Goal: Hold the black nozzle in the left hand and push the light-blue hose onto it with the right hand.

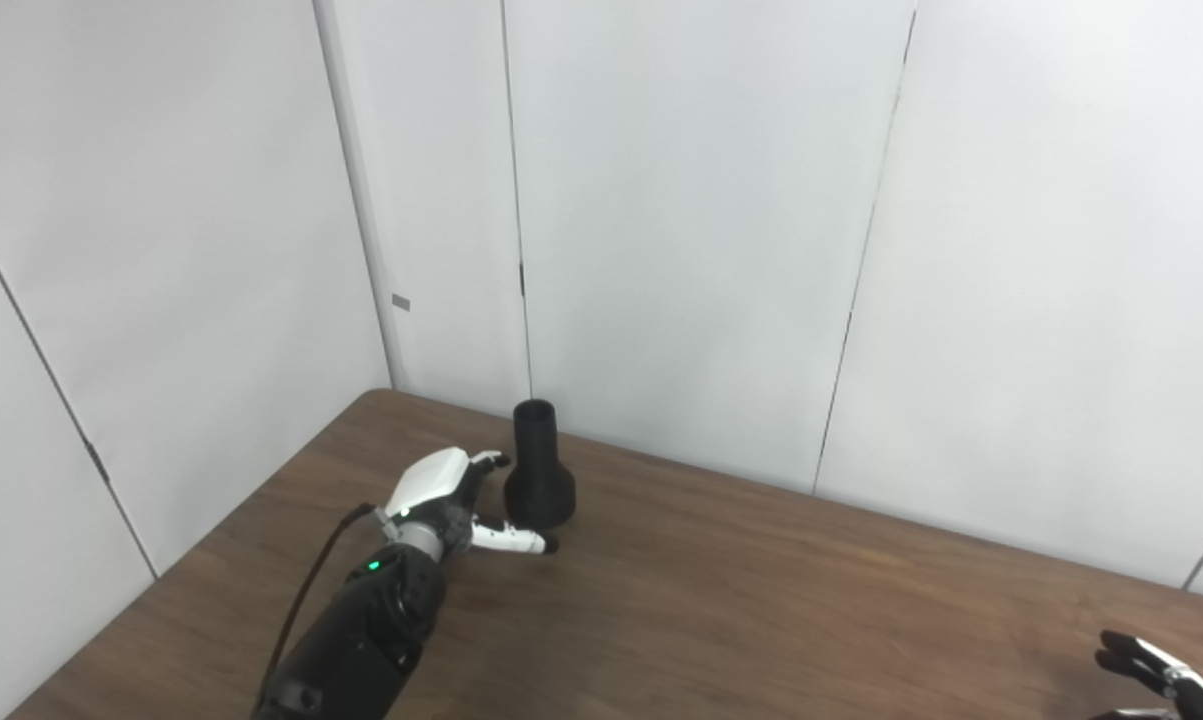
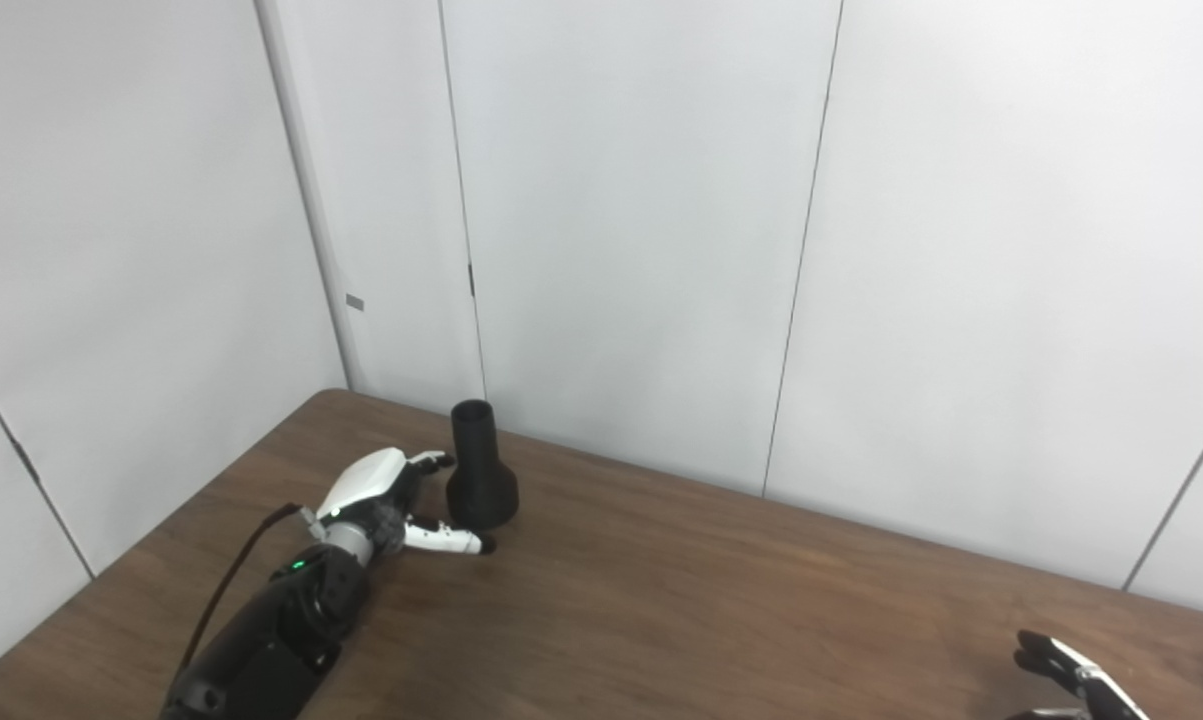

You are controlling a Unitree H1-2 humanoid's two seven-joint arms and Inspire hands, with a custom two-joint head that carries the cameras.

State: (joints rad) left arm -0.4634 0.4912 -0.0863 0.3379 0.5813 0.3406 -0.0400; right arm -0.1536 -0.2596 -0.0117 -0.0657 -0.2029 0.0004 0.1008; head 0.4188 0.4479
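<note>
Black nozzle [image 1: 538, 468] upright on brown surface [image 1: 761, 590], far left, near wall [image 1: 701, 220], wide base down, narrow open neck up. My left hand [image 1: 451, 500] just beside nozzle on its left, fingers apart, thumb [image 1: 509, 540] reaching along near side of base, fingertips [image 1: 491, 460] at far side; not closed on it, holding nothing. My right hand [image 1: 1156, 675] at near right corner, well apart, only dark fingertips visible, can't tell how far open.

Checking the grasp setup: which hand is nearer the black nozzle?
Left. The left hand sits right beside the upright black nozzle, fingers spread around its base. The right hand is far off at the table's opposite corner.
</note>
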